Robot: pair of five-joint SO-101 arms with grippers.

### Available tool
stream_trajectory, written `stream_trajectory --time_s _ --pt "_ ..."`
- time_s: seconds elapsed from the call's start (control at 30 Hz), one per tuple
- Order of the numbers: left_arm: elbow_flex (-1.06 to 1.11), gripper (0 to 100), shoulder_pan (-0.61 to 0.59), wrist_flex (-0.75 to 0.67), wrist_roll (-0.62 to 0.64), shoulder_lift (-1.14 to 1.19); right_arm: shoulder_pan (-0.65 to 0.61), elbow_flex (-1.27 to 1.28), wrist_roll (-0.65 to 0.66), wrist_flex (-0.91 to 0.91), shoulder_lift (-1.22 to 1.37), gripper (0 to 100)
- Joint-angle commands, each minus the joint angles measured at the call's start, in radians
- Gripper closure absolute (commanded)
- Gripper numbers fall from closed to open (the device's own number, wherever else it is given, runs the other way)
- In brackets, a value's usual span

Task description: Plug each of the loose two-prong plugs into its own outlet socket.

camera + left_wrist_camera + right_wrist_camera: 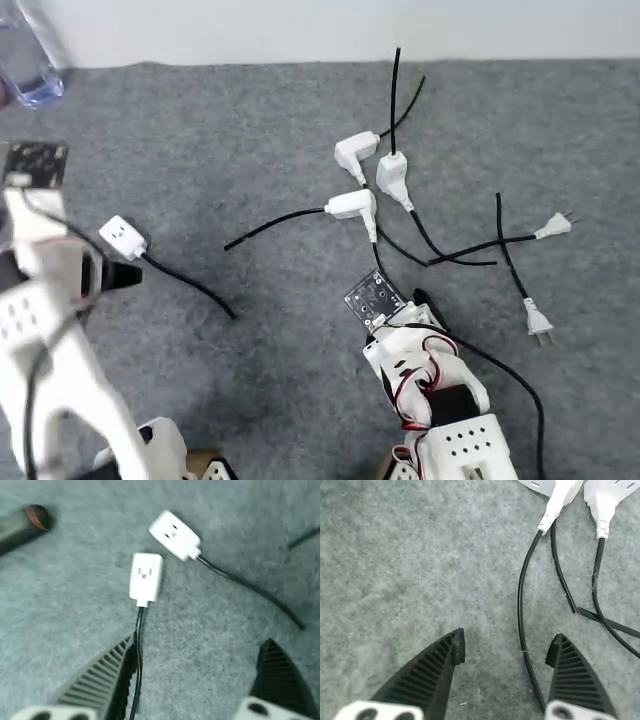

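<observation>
Two loose two-prong plugs lie at the right, one (pixel 555 225) farther back and one (pixel 538 322) nearer. Three white socket bodies (pixel 355 155), (pixel 392 175), (pixel 350 205) cluster in the middle. One of their black cables (pixel 522 630) runs between the fingers of my open right gripper (pixel 509 636), which hovers just short of the cluster (pixel 410 295). At the left, my left gripper (pixel 200 642) is open above the carpet. Ahead of it lie two white outlet sockets (pixel 146 577), (pixel 175 535). The nearer one's cable passes beside one finger (pixel 100 680). The high view shows one socket (pixel 122 237) by the left arm.
Grey carpet (pixel 250 380) covers the whole work surface. Black cables (pixel 470 250) cross between the socket cluster and the loose plugs. A clear plastic bottle (pixel 25 60) stands at the back left corner. A dark object with an orange tip (pixel 35 517) lies beyond the left sockets.
</observation>
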Motion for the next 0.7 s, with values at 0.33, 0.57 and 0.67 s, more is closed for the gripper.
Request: stream_trajectory --time_s 0.33,0.57,0.67 --pt "-0.435 64 0.115 -0.068 0.302 0.618 0.008 0.014 -0.008 -0.018 -0.007 73.7" --pt "-0.450 64 0.123 -0.276 0.560 0.778 0.005 0.014 -0.008 -0.021 -0.007 73.7" --pt "-0.450 64 0.132 -0.321 0.628 0.816 0.005 0.014 -0.008 -0.021 -0.007 73.7"
